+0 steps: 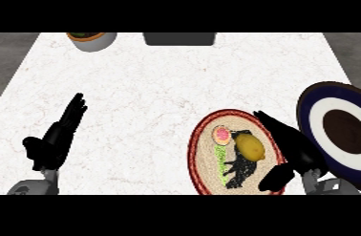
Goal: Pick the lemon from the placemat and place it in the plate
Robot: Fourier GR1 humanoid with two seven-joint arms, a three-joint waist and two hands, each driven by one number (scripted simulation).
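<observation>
The lemon (250,148), lengthwise roughly away from me, lies just left of my straight-fingered, empty right hand (292,144), perhaps touching.

counter (155,87): white stone with faint reddish veins, filling most of my view
floor (14,48): grey, showing past the counter's far left and far right corners
far edge: runs straight across the top of my view
pot (93,40): grey, round, green inside, at the far left, partly cut off
box (179,38): dark grey, at the far edge near the middle
light: even over the stone
</observation>
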